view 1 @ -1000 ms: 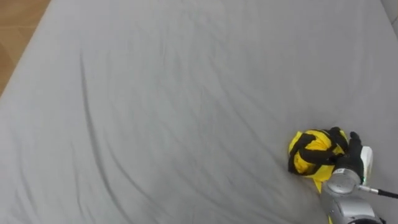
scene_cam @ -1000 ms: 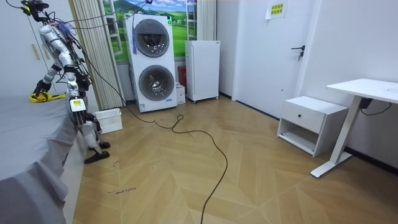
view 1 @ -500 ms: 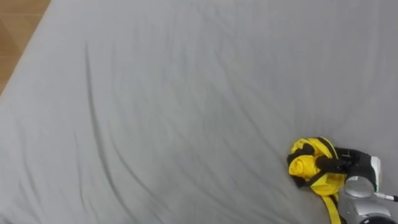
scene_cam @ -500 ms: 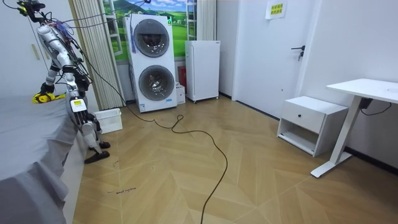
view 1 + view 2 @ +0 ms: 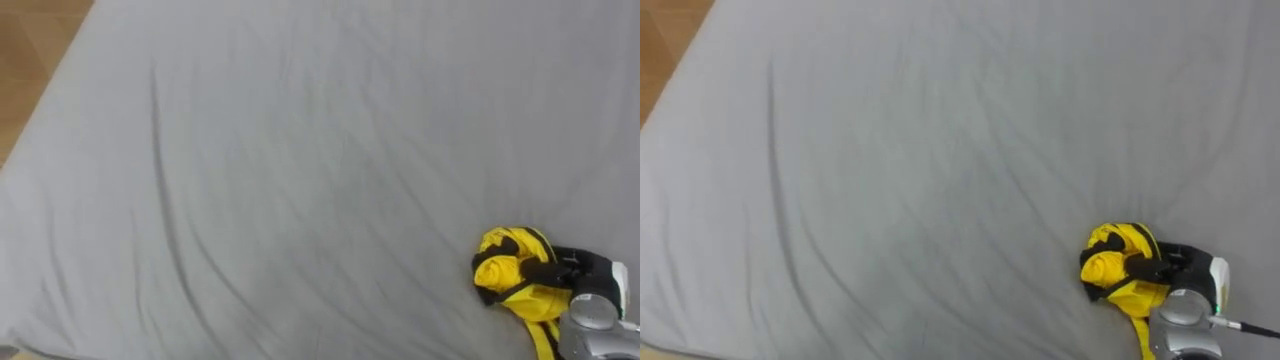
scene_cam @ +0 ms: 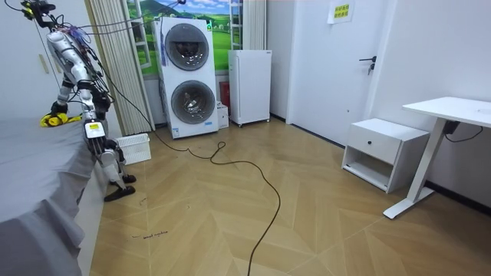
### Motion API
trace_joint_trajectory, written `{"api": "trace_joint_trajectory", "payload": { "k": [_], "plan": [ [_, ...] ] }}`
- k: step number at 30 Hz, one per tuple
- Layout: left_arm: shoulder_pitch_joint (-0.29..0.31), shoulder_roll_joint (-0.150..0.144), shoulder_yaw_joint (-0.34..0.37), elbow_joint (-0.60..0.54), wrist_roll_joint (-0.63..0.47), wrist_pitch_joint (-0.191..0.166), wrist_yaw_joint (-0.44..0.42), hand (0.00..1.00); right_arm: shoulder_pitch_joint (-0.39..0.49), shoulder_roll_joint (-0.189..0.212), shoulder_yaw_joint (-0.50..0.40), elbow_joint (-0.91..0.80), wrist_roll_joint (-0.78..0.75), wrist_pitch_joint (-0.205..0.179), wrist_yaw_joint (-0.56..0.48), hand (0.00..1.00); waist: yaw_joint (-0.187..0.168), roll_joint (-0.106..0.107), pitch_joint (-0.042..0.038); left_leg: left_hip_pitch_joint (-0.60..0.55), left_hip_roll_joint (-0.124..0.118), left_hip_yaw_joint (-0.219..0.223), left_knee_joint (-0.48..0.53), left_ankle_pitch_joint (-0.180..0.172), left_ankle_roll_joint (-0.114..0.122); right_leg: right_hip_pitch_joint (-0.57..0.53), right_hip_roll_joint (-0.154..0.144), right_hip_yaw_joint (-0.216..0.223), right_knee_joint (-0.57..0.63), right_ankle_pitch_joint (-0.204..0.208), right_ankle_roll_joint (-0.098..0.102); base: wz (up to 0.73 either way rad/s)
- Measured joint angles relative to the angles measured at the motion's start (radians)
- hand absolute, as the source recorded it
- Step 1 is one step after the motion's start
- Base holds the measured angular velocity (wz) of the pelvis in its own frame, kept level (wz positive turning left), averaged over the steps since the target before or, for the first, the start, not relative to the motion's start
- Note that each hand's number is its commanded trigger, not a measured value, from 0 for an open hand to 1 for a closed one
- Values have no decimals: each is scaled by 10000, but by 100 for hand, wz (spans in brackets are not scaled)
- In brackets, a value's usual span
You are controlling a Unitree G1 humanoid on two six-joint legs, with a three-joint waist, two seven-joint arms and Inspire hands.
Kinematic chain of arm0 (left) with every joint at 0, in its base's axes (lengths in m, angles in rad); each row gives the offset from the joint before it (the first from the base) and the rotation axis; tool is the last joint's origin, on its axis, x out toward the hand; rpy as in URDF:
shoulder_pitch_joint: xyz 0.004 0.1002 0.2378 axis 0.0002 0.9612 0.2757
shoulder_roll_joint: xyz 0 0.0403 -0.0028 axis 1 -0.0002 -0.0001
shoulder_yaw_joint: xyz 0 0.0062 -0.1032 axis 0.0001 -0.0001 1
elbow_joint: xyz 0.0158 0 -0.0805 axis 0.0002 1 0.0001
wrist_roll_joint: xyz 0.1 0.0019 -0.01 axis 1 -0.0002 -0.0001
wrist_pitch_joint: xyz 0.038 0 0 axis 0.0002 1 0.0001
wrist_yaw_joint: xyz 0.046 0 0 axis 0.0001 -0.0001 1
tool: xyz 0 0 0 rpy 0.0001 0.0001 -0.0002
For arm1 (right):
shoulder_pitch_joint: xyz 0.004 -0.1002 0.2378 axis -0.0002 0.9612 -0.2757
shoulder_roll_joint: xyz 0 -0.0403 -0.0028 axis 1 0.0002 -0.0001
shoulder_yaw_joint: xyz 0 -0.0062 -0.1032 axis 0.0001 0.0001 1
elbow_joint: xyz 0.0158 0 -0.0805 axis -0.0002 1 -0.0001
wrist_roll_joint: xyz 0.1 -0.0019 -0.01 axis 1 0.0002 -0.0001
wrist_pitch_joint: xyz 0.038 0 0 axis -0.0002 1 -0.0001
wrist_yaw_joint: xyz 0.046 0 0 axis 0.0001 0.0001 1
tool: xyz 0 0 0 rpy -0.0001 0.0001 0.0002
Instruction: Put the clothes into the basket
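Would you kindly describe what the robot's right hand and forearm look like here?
The right hand has slim black fingers, dark against the yellow garment, and a white panel along its back. Behind it sits a rounded, silver-grey metal wrist, from which a thin dark cable runs off to the side.

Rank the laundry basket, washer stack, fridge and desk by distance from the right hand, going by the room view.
The right hand grips the yellow garment over the bed.
1. Laundry basket, on the floor by the robot's feet.
2. Washer stack, against the back wall.
3. Fridge, next along that wall.
4. Desk, at the room view's far right.
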Motion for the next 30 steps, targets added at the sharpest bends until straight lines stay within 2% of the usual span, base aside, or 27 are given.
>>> {"api": "trace_joint_trajectory", "payload": {
  "k": [3,6,7,9,10,11,14,18,21,22,26,30],
  "plan": [
    [7,5,32,-13,2,-23,146,0,231,0,-10,-424,63,140,4,100,11,-131,-1,320,4,201,-199,72,0,140,3,228,15,-21,12,-17],
    [127,5,412,-353,7,-69,149,0,1054,0,-329,-1878,-65,260,-3,100,-233,-323,-9,688,16,326,-284,73,0,430,10,328,11,-51,34,-14],
    [131,2,615,-417,23,-118,151,0,1324,-1,-527,-2367,-72,295,-12,100,-268,-431,-14,894,51,510,-363,73,0,524,29,481,7,-51,34,-29],
    [119,-1,919,-489,105,-148,167,0,1746,-1,-871,-3167,-92,305,-28,100,-441,-559,-3,1199,75,703,-460,72,-1,710,43,637,-10,-64,41,-30],
    [174,-7,1079,-487,81,-27,231,0,1968,-1,-1014,-3763,-132,331,-75,100,-598,-631,-15,1363,87,849,-494,70,-2,785,58,774,11,-97,94,-31],
    [324,0,1165,-505,95,-8,319,0,2168,-3,-1133,-4322,-253,330,-162,100,-789,-686,-30,1458,106,938,-511,68,-2,812,80,887,35,-95,99,-31],
    [467,-1,1224,-512,110,80,430,0,2728,-17,-1406,-5286,-612,406,-317,100,-1017,-798,-47,1726,153,1106,-616,58,-3,942,135,1094,56,-65,130,-21],
    [692,-32,1760,-515,447,452,423,0,3105,-32,-2270,-6220,-672,534,-334,100,-1360,-842,-17,2183,238,1417,-701,32,5,1103,187,1490,200,-69,138,-19],
    [803,-30,1886,-515,446,544,508,0,3240,-38,-2697,-6647,-672,664,-566,100,-1476,-902,-1,2301,281,1661,-770,-17,-39,1082,311,1928,194,-26,136,-25],
    [835,-31,1921,-515,446,664,574,0,3271,-41,-2832,-6831,-722,726,-694,100,-1638,-915,6,2314,293,1729,-771,-18,-40,1061,380,2153,191,10,111,-25],
    [856,-160,2262,-472,454,1195,831,0,3592,-40,-3299,-7623,-931,871,-760,100,-1913,-886,24,2391,407,2319,-810,-55,-72,892,645,2996,179,190,34,-40],
    [911,-171,2399,-382,455,1414,885,0,3715,-41,-3636,-7671,-925,1066,-820,100,-1946,-843,48,2412,466,2802,-807,-88,-105,717,826,3542,185,349,-13,-39]
  ]
}}
